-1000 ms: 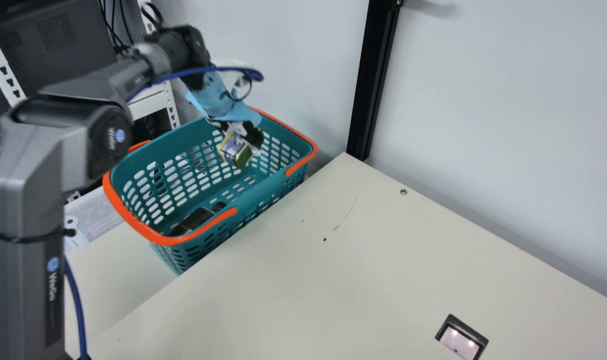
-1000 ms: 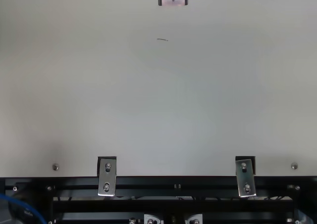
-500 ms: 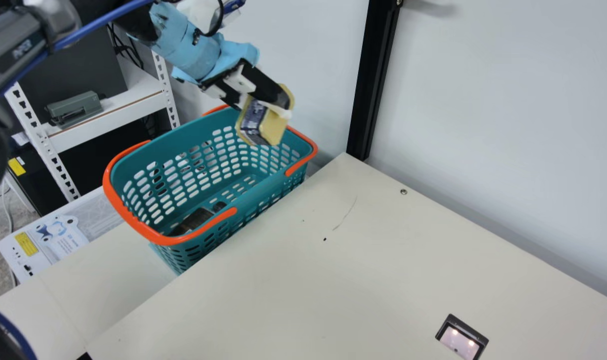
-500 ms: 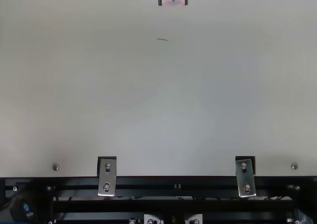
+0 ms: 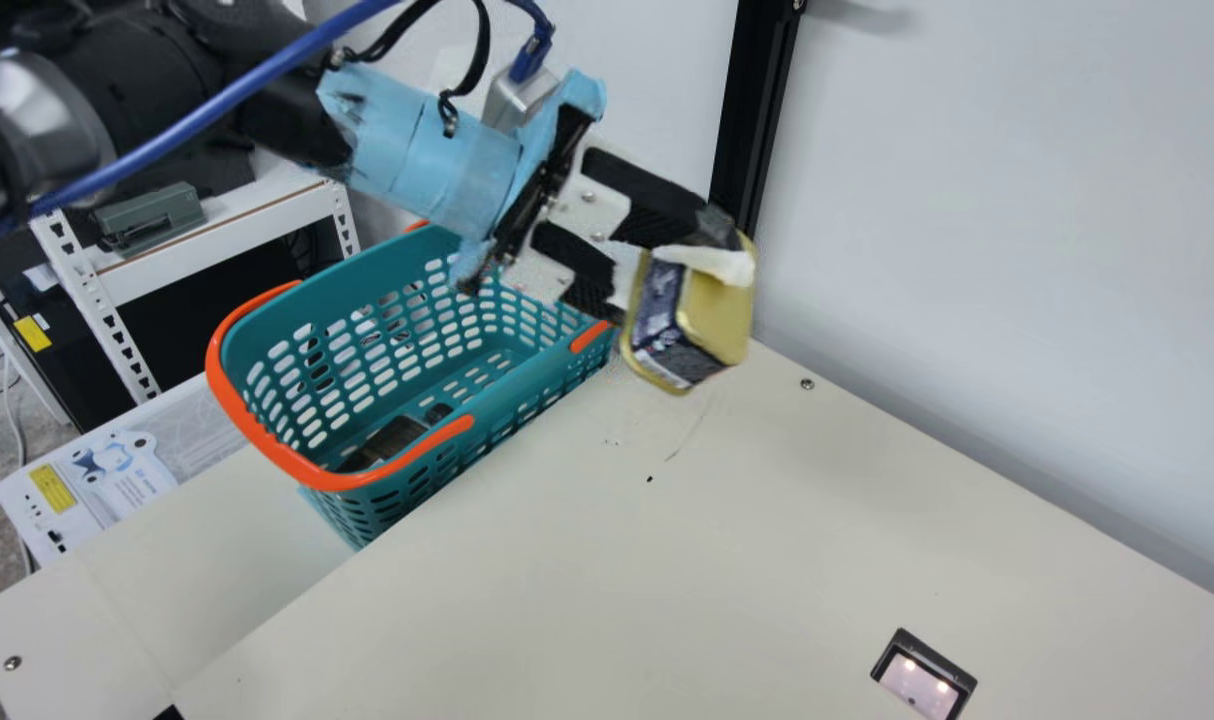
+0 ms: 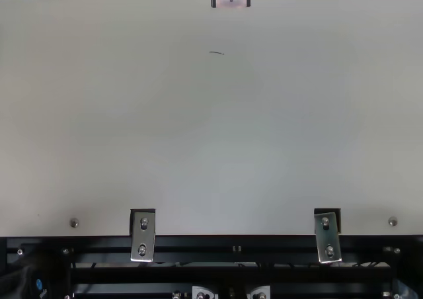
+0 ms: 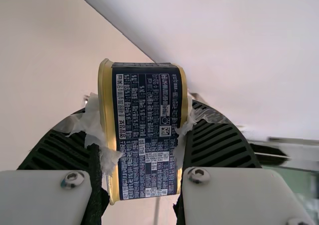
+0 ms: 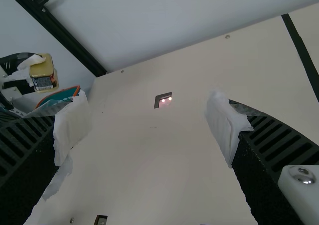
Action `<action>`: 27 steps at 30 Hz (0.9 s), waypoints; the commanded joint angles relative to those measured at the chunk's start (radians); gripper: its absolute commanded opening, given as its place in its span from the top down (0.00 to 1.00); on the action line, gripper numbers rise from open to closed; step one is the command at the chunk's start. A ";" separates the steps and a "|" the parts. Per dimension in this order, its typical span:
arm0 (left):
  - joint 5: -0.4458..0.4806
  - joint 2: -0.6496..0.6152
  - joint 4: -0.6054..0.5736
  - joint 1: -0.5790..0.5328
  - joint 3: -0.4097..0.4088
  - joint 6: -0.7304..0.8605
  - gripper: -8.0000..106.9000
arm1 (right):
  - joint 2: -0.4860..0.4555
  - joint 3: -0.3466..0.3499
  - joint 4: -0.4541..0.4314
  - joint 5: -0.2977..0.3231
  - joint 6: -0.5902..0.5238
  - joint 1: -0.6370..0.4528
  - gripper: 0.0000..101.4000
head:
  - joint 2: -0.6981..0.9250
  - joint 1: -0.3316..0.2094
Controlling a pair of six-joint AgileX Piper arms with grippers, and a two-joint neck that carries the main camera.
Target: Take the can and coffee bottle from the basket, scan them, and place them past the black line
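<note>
My left gripper (image 5: 682,260) is shut on the gold-rimmed can (image 5: 707,310), tilted above the table near its back left corner. In the left wrist view, the dark printed side of the can (image 7: 147,130) faces the camera, between the padded fingertips of the left gripper (image 7: 144,130). The teal basket (image 5: 512,395) with orange handles stands at the left; a dark item (image 5: 392,440), seemingly the coffee bottle, lies inside. The scanner (image 5: 922,680) is set in the table. In the right wrist view, the right gripper (image 8: 149,130) stands open and empty; the black line (image 8: 301,51) is beyond it.
A wall (image 5: 1007,250) with a black upright post (image 5: 757,110) runs along the table's back. Shelving (image 5: 207,240) stands behind the basket. Metal brackets (image 6: 143,236) sit at the table's front edge.
The left arm has carried the can up out of the basket and rightward over the table, closer to the neck camera. A gold edge has entered the top view's upper left corner.
</note>
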 commanded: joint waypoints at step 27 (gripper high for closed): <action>0.002 -0.475 -0.525 -0.090 0.457 -0.523 0.84 | 0.000 0.000 0.000 0.000 0.000 0.000 0.00 | 0.013 -0.031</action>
